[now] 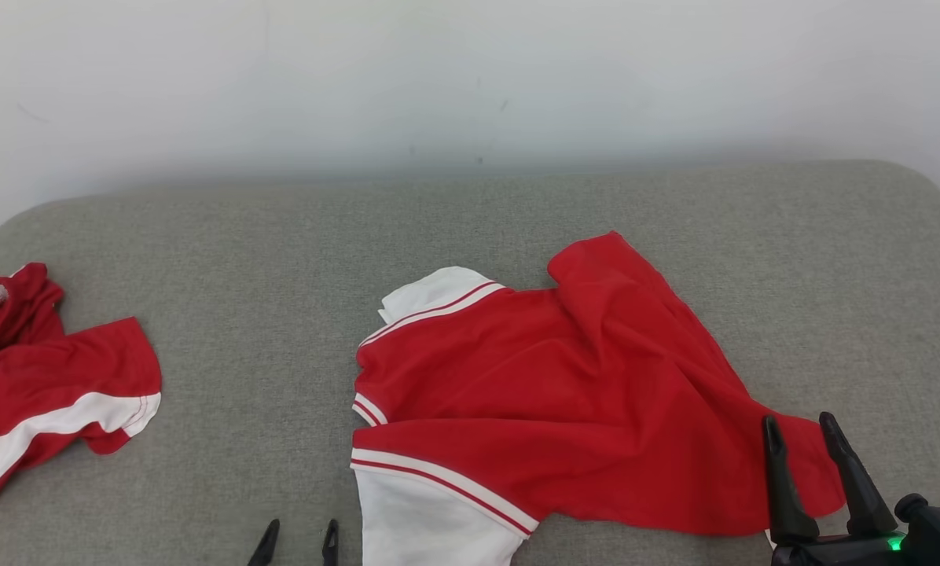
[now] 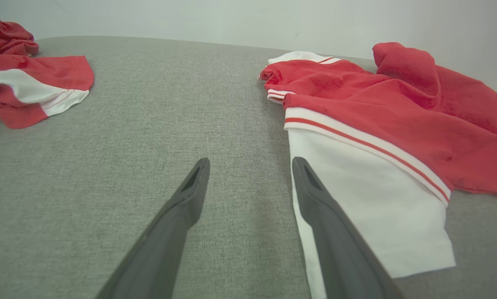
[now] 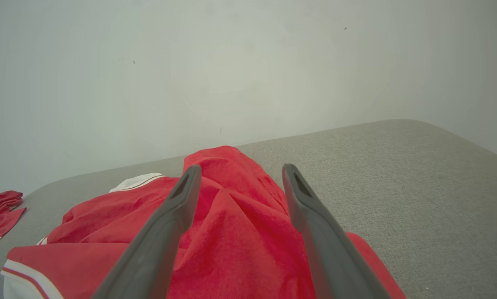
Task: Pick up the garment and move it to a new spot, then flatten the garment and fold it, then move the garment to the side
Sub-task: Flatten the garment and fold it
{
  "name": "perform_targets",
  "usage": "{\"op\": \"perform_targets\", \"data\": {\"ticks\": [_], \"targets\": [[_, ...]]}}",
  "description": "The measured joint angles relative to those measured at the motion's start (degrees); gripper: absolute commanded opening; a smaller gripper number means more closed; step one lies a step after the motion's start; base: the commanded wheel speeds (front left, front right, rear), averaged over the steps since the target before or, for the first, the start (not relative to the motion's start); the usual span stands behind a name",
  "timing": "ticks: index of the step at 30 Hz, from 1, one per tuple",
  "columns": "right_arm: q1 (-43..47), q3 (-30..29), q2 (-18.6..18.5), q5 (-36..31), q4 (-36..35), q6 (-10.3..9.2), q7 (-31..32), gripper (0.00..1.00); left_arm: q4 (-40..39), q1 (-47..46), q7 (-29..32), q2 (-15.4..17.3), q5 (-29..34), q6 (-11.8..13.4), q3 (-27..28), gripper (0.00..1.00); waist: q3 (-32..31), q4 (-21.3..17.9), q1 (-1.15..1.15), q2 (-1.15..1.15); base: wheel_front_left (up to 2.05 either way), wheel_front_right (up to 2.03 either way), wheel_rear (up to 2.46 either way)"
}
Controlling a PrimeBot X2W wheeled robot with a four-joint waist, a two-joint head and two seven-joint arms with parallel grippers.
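Note:
The garment [image 1: 564,393] is a red shirt with white sleeves and red-and-white trim, lying rumpled on the grey cushion [image 1: 281,236] just right of centre. Its near white sleeve [image 2: 369,199] lies flat by my left gripper [image 2: 250,164], which is open and low over bare cushion at the sleeve's left edge; the same gripper [image 1: 301,531] peeks in at the bottom of the head view. My right gripper [image 1: 800,428] is open over the shirt's lower right corner. Looking along that gripper [image 3: 240,172], red folds [image 3: 240,232] lie under and between its fingers, with nothing clamped.
A second red-and-white garment [image 1: 38,385] lies bunched at the cushion's far left edge, also seen as a heap [image 2: 28,79] from the left wrist. A pale wall [image 1: 470,79] rises right behind the cushion. Bare cushion [image 1: 855,283] stretches right of the shirt.

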Motion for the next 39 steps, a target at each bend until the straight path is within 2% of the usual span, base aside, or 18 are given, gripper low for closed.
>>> {"op": "perform_targets", "data": {"ticks": [14,18,19,20,21,27,30,39], "targets": [[-0.47,1.44,-0.45,0.1,1.66,0.0,-0.01,1.0,12.65,-4.25,1.45,-0.15,-2.93,-1.01,-5.72,1.0,0.14,-2.77,0.0,0.0,0.0,0.0,0.0],[-0.52,1.41,-0.41,0.08,1.74,0.0,-0.01,1.0,15.97,-5.46,3.78,-0.19,-3.68,-1.01,-6.99,1.0,0.11,-3.5,0.0,0.0,0.0,0.0,0.0],[-0.52,1.4,-0.41,0.07,1.74,0.0,-0.01,1.0,16.49,-5.83,3.98,-0.15,-4.14,-1.02,-7.21,0.38,0.13,-3.61,0.0,0.0,0.0,0.0,0.0],[-0.52,1.33,-0.41,0.07,1.75,0.0,-0.01,1.0,16.97,-6.2,4.19,-0.08,-4.46,-1.02,-7.55,0.16,0.14,-3.68,0.0,0.0,0.0,0.0,0.0],[-0.51,1.25,-0.41,0.05,1.75,0.0,-0.01,1.0,17.47,-6.55,4.31,-0.07,-4.92,-1.03,-7.84,0.0,0.13,-3.68,0.0,0.0,0.0,0.0,0.0],[-0.24,0.55,-0.33,-0.01,1.8,0.0,-0.02,1.0,18.42,-7.67,3.12,-0.23,-6.93,-1.47,-9.18,0.0,-0.14,-2.76,0.0,0.0,0.0,0.0,0.0],[0.2,-0.1,-0.14,-0.34,2.1,0.0,-0.11,1.0,17.19,-8.05,1.89,0.09,-7.27,-0.4,-7.87,0.0,-0.35,-1.77,0.0,0.0,0.0,0.0,0.0],[0.74,-1.43,0.37,-0.4,4.91,0.0,-0.11,1.0,8.49,-5.94,0.83,4.43,-8.36,2.64,-3.79,0.0,-1.21,2.31,0.0,0.0,0.0,0.0,0.0]]}}
